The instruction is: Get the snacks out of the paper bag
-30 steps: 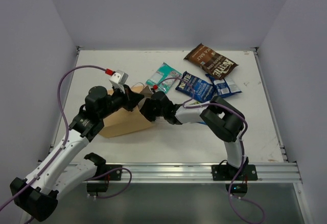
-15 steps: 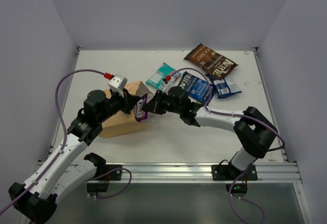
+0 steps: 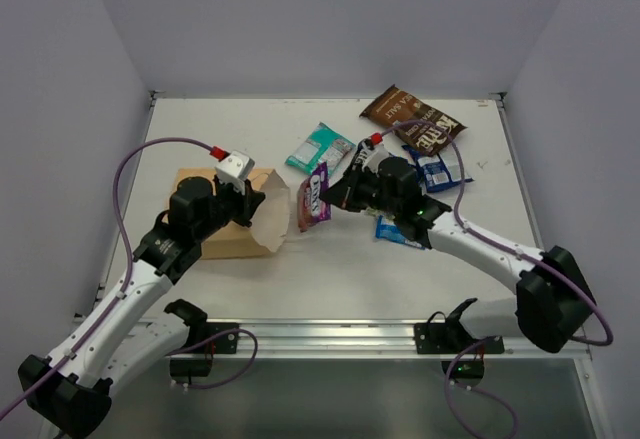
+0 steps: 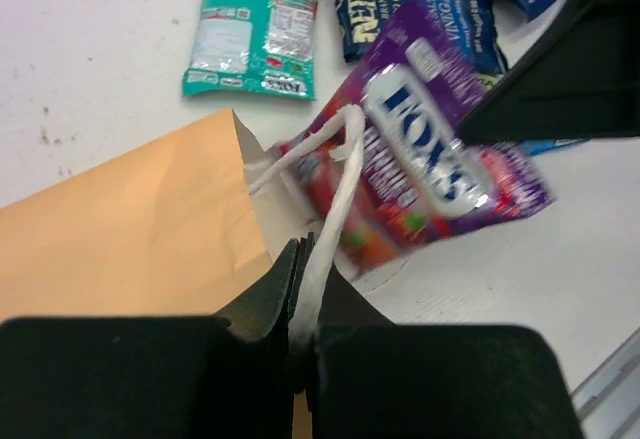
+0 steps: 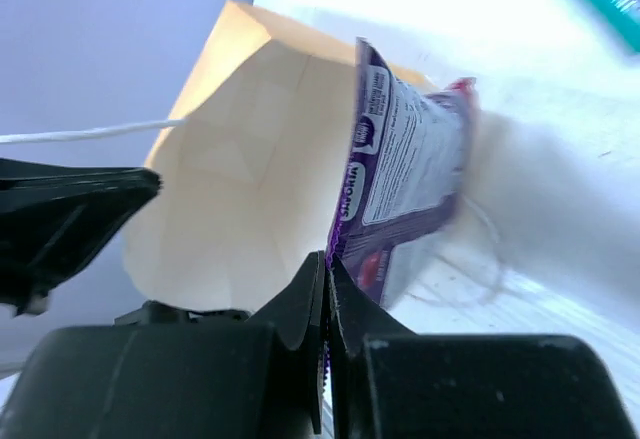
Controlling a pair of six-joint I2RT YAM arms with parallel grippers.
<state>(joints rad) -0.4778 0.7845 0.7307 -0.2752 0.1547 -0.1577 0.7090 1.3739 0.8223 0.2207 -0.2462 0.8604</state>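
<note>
Removal of one snack, shown from above and from both wrists. The tall tan kraft paper bag (image 3: 235,241) lies on its side on the white tabletop (image 3: 200,129), its pale mouth turned toward the right arm; the left fingers (image 4: 285,277) are closed on the thin white string handle (image 4: 335,184) at the rim, by which the mouth is held open; the right fingers (image 5: 310,294) are pinched shut on one edge of the glossy pink-purple candy pack (image 3: 314,199), which is carried just outside the mouth, seemingly clear of the tabletop.

The step in hand is judged to be the carrying away and setting down of this pack. A level withdrawal away from the mouth is advised, the pinch being kept until bare surface lies beneath; the loose handle loop crosses the pack in the left wrist view and may catch a corner. No further packet is seen in the part of the interior shown to the right wrist.

Beyond the pack lie the teal-white packet (image 3: 320,147), the dark blue chip bag (image 4: 420,4), the brown chip bag (image 3: 415,119) and the blue-white packet (image 3: 440,167), close together; a small blue packet (image 3: 398,231) lies under the right arm. Open room is offered on the near side, between the pack and the metal front rail (image 3: 400,331); the far right is crowded; the side edges are bounded by pale walls.
</note>
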